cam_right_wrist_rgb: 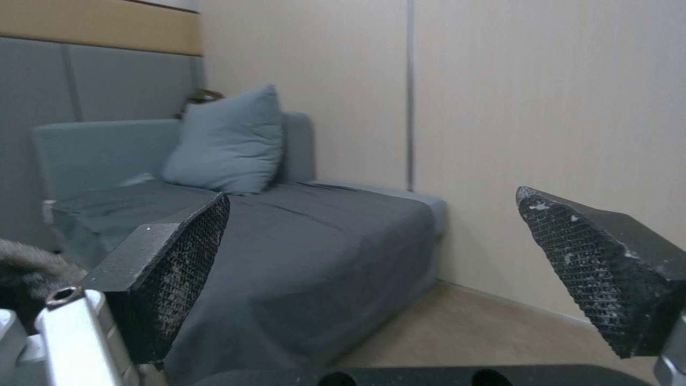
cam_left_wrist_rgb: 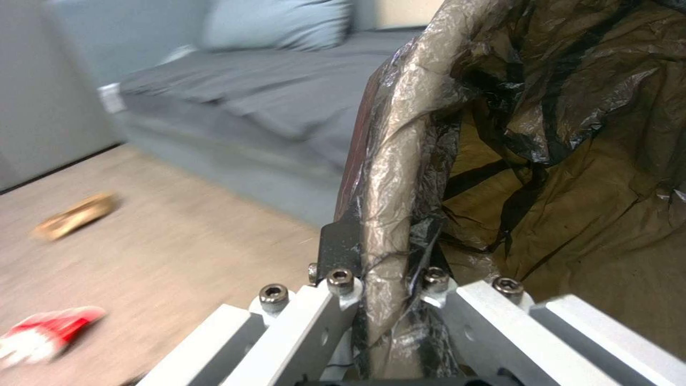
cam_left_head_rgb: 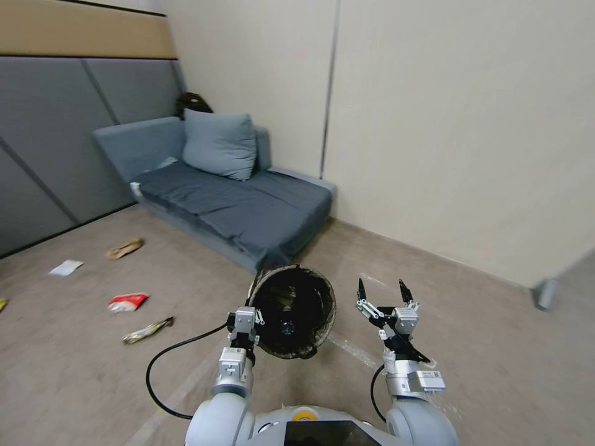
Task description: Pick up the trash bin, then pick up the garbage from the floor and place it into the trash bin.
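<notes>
our left gripper (cam_left_wrist_rgb: 386,300) sits nearest, its jaws clamped on the rim of the trash bin (cam_left_head_rgb: 291,319), pinching the folded-over black bag liner (cam_left_wrist_rgb: 572,161) together with the bin wall. we carry the bin off the floor, ahead of our chest and tilted so its mouth faces back up at us. we judge it light, a thin plastic shell that may flex, and the liner film looks slick, so the rim could creep in a one-sided pinch; the rim edge is the only sensible place to take it.

our right gripper (cam_left_head_rgb: 384,294) hangs just beside the bin, jaws spread wide and holding nothing, its textured pads (cam_right_wrist_rgb: 179,262) bare.

out on the floor to our left lies the garbage: a red-and-white snack packet (cam_left_head_rgb: 127,301), a yellowish wrapper (cam_left_head_rgb: 147,330) nearer us, a brown paper bag (cam_left_head_rgb: 124,248) by the sofa (cam_left_head_rgb: 248,210) and a white paper scrap (cam_left_head_rgb: 65,267) further left. all look light, soft and crushable, lying flat, so we reckon each wants a pinch on a raised fold or edge.
</notes>
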